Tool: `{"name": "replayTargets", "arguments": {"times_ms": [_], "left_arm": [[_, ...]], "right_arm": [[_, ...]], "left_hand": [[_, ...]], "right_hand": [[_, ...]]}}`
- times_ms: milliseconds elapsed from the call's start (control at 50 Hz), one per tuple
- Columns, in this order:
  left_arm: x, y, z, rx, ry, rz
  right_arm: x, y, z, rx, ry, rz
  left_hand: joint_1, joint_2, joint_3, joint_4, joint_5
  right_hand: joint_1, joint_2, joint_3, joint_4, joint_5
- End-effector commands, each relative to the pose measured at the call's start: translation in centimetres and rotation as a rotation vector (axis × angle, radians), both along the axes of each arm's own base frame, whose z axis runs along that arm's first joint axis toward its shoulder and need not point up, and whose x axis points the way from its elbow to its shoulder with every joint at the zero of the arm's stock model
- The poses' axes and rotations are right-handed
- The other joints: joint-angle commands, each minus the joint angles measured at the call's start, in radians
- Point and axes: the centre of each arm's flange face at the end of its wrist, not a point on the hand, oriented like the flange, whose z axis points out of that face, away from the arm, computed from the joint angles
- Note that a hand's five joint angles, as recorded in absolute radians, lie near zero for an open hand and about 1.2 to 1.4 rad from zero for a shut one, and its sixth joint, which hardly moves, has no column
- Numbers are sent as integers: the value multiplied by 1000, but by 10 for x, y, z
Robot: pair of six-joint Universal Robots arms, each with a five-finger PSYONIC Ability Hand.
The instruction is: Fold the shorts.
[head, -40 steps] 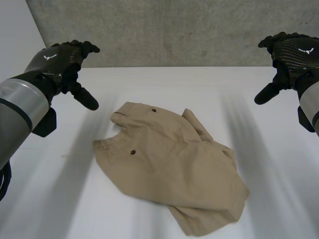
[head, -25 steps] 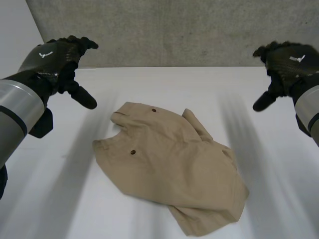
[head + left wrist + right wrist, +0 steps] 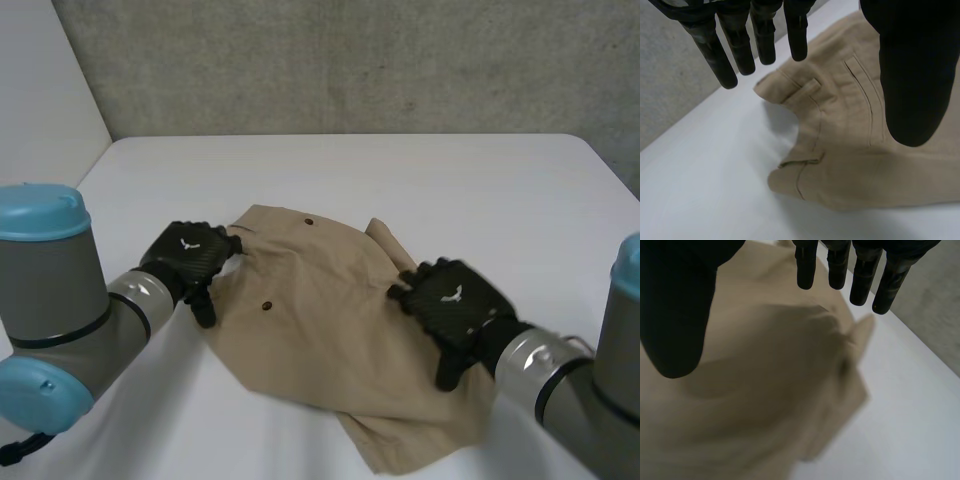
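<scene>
Shorts are lying flat but slightly rumpled in the middle of the desk in the head view. Both arms, raised and well apart half a second ago, are now reaching down. The left robot hand is arriving at the left waistband edge, and the right robot hand is coming over the cloth's right side.

In the left wrist view, this robot hand is hovering wide, fingers straight, above the waistband and pocket, pinching nothing.

In the right wrist view, the other robot hand is likewise spreading wide just above the cloth.

Grasping is probably starting, with no fold made yet.
</scene>
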Motion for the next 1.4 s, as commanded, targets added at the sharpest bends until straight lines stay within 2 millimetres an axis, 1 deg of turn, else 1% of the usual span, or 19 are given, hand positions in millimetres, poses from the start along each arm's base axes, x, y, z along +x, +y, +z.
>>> {"name": "replayTargets", "arguments": {"times_ms": [20, 60, 180, 240, 280, 320, 400, 440, 500, 560, 580, 660, 800, 920, 1060, 1160, 1300, 1360, 1400], "left_arm": [[2, -7, -11, 15, -4, 6], [3, -9, -13, 18, -5, 11], [4, -11, -18, 26, -13, 16], [7, -14, -22, 31, -31, 20], [8, -15, -25, 28, -52, 16], [9, -15, -26, 28, -67, 13], [14, -17, -28, 31, -88, 15], [15, -17, -27, 30, -90, 18], [16, -18, -24, 24, -86, 21], [18, -18, -16, 5, -75, 23], [18, -17, -16, 5, -74, 21], [16, -14, -18, 17, -64, -11], [11, -9, -21, 36, -51, -56], [7, -8, -35, 69, -69, -67], [6, -11, -36, 63, -69, -68], [6, -12, -44, 80, -74, -67], [5, -15, -48, 84, -77, -68], [4, -16, -49, 84, -77, -66], [4, -17, -49, 83, -76, -67]], "right_arm": [[13, 31, -8, 24, -8, 102], [14, 37, -10, 30, -3, 116], [16, 45, -15, 46, 4, 138], [18, 46, -19, 58, 12, 144], [18, 42, -28, 65, 23, 132], [18, 39, -32, 59, 29, 116], [17, 28, -31, 10, 40, 49], [15, 18, -28, -24, 38, -5], [15, 10, -22, -82, 27, -50], [15, 5, -14, -120, 14, -75], [15, 1, -9, -142, 7, -94], [13, -10, -4, -159, 10, -142], [14, -11, -4, -163, 8, -142], [15, -15, -8, -157, 14, -147], [14, -18, -6, -166, 10, -158], [13, -21, -5, -174, 16, -184], [12, -26, -3, -190, 20, -223], [13, -30, -1, -202, 12, -227], [13, -34, 0, -212, 6, -236]], "left_hand": [[101, 106, 110, 105, 103], [101, 106, 110, 105, 103], [101, 106, 110, 105, 103], [101, 106, 110, 105, 103], [95, 100, 104, 99, 97], [92, 97, 101, 96, 94], [89, 94, 98, 93, 91], [86, 91, 95, 90, 89], [86, 91, 95, 90, 89], [86, 91, 95, 90, 89], [86, 91, 95, 90, 89], [89, 94, 98, 93, 91], [148, 152, 157, 152, 150], [253, 258, 262, 258, 256], [253, 258, 262, 258, 256], [245, 249, 254, 249, 247], [259, 264, 268, 264, 262], [326, 331, 335, 331, 329], [520, 525, 529, 524, 522]], "right_hand": [[104, 79, 88, 68, 58], [107, 82, 91, 71, 61], [134, 108, 117, 97, 87], [201, 175, 185, 165, 155], [301, 275, 284, 265, 254], [427, 401, 410, 391, 380], [1192, 1166, 1175, 1156, 1145], [1204, 1179, 1188, 1168, 1158], [1204, 1179, 1188, 1168, 1158], [1204, 1179, 1188, 1168, 1158], [1204, 1179, 1188, 1168, 1158], [1204, 1179, 1188, 1168, 1158], [1204, 1179, 1188, 1168, 1158], [1204, 1179, 1188, 1168, 1158], [1204, 1179, 1188, 1168, 1158], [1204, 1179, 1188, 1168, 1158], [1204, 1179, 1188, 1168, 1158], [1204, 1179, 1188, 1168, 1158], [1204, 1179, 1188, 1168, 1158]]}}
